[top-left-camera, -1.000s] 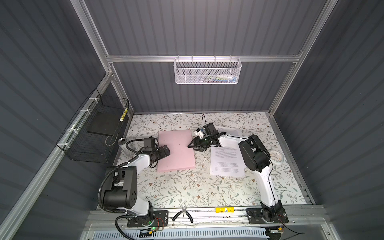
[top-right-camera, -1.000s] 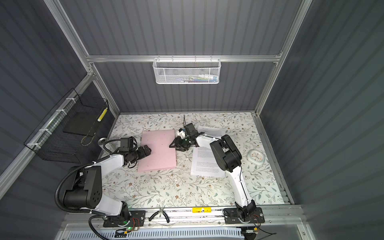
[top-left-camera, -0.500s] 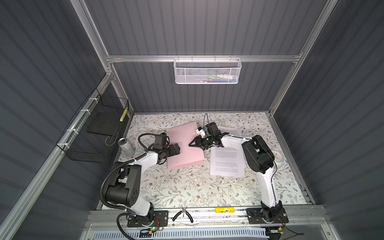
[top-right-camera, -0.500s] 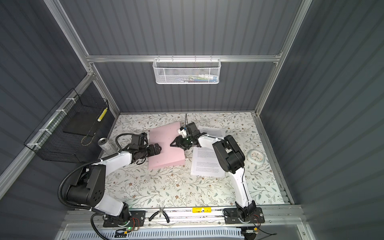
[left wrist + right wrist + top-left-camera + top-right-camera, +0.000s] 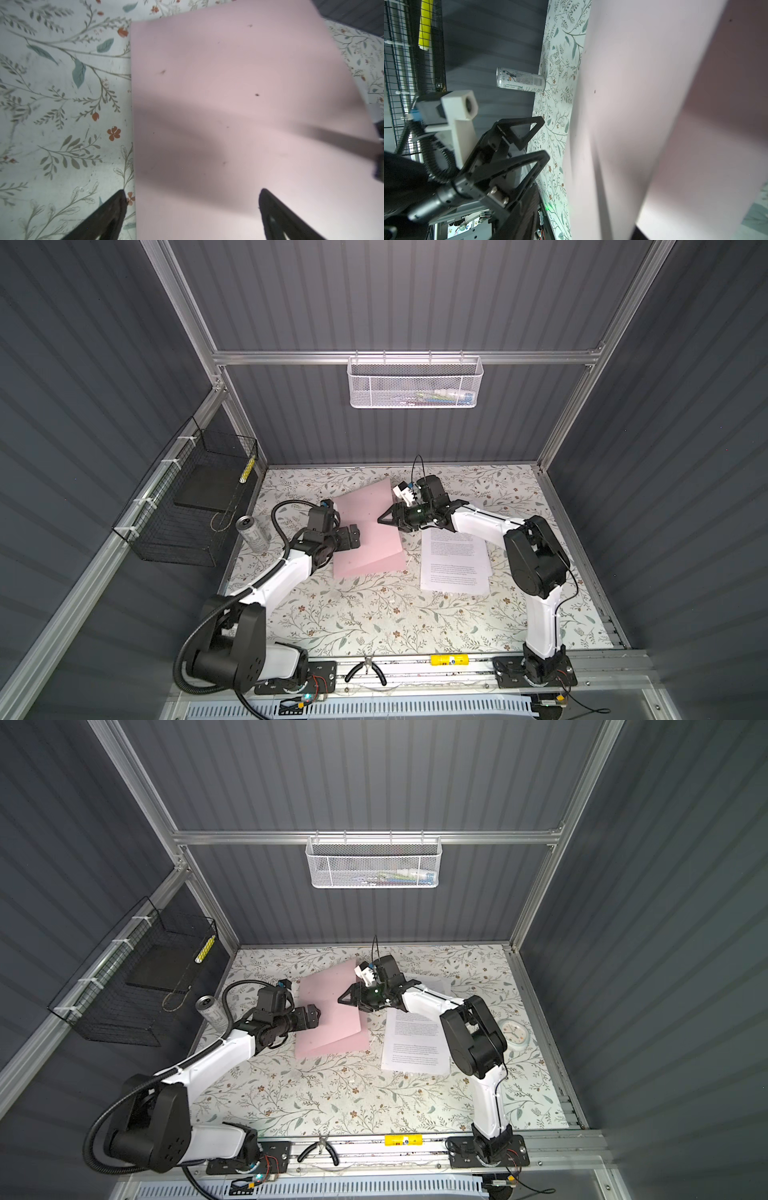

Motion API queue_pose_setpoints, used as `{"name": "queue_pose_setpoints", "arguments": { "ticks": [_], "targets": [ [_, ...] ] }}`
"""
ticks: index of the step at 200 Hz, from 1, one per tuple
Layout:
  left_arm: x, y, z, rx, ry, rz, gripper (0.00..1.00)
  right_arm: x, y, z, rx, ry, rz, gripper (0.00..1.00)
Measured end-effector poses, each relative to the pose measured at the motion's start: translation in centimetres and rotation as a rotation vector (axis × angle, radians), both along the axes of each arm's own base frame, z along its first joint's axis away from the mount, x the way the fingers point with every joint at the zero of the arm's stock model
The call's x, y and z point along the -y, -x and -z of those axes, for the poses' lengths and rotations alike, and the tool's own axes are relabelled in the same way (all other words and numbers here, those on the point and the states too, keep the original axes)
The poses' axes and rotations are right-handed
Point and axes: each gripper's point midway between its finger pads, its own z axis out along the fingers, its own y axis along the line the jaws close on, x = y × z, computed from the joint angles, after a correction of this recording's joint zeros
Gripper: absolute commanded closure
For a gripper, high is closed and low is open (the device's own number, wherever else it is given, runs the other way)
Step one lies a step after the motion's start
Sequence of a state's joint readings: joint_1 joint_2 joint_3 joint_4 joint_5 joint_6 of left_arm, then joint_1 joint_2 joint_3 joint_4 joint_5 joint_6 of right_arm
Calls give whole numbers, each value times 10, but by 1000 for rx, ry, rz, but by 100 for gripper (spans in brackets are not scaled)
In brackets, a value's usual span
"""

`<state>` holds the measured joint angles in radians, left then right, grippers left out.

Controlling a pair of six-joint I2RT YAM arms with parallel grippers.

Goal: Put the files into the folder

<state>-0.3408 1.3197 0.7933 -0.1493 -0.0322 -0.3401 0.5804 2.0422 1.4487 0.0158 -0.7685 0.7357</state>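
The floral desk [image 5: 374, 614] carries the pink folder [image 5: 370, 510] left of centre, its upper leaf raised. The files [image 5: 455, 564] lie just right of it. The right hand [image 5: 384, 519] props up that leaf's right edge. The left hand [image 5: 353, 537], jaws wide apart, hovers over the folder's left edge.

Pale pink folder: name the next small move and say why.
Probably nudge the open left gripper in to take the thin pale pink folder's raised top leaf. The right gripper props that leaf up at its edge, while the white printed paper sheets lie beside it on the floral table, so the right arm needs freeing.
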Motion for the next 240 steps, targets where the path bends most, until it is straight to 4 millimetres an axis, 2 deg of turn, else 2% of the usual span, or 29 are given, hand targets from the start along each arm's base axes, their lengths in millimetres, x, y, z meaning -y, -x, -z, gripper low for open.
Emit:
{"name": "queue_pose_setpoints", "arguments": {
  "ticks": [24,71,87,104,148,190,221,240],
  "targets": [
    [25,22,-23,70,-63,70,0,-1,2,-3,-17,-15,-7,49],
    [69,80,-49,189,-224,218,1,-5,2,-12,-37,-42,-9,50],
    [81,97,-55,228,-265,258,1,-6,2,-15,-48,-49,-8,50],
    [90,108,-51,242,-316,289,1,-6,2,-15,-58,-51,-6,50],
    [97,108,-16,202,-480,304,7,-7,5,-20,-75,-63,-1,50],
    [98,96,-12,232,-548,274,11,-7,9,-32,-64,-81,-4,51],
    [104,87,-8,260,-599,274,22,-9,12,-31,-70,-85,-7,52],
    [107,83,-7,276,-620,277,34,-10,14,-30,-77,-85,-9,52]
  ]
}}
